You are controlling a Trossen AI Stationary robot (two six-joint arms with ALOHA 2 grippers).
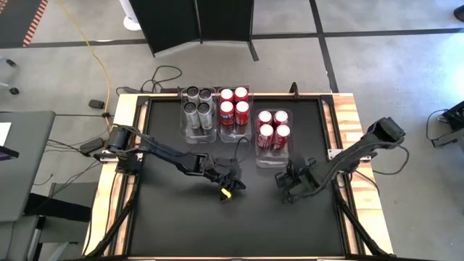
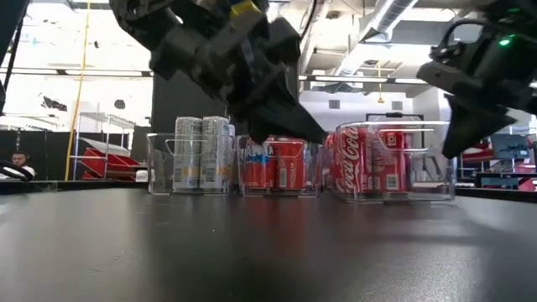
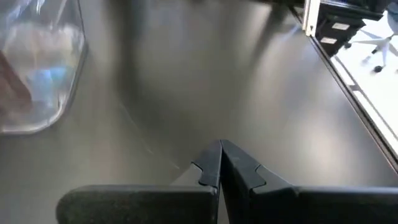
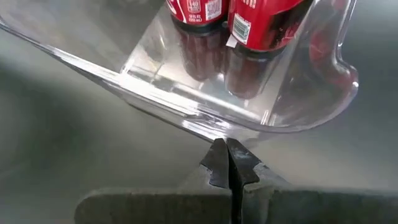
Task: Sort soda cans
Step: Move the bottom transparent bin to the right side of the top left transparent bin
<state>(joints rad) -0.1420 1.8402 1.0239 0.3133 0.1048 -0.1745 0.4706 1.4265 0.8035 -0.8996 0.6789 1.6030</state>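
Note:
Three clear bins stand at the table's far middle. The left bin holds several silver-grey cans (image 1: pixel 199 107) (image 2: pixel 204 153). The middle bin holds several red cans (image 1: pixel 233 105) (image 2: pixel 278 164). The right bin (image 1: pixel 272 158) holds several red cans (image 1: pixel 272 129) (image 4: pixel 249 22) at its far end. All the cans stand upright on the bin floors. My left gripper (image 1: pixel 238 184) (image 3: pixel 221 160) is shut and empty above the bare table, near the bins. My right gripper (image 1: pixel 281 178) (image 4: pixel 227 158) is shut and empty, its tips just in front of the right bin's near wall (image 4: pixel 205 118).
The black table top (image 1: pixel 181 225) lies bare on the near side of both grippers. The near end of the right bin's floor (image 4: pixel 186 81) holds no cans. Wooden rails (image 1: pixel 348 123) border the table. A person (image 2: pixel 15 164) sits far off in the room.

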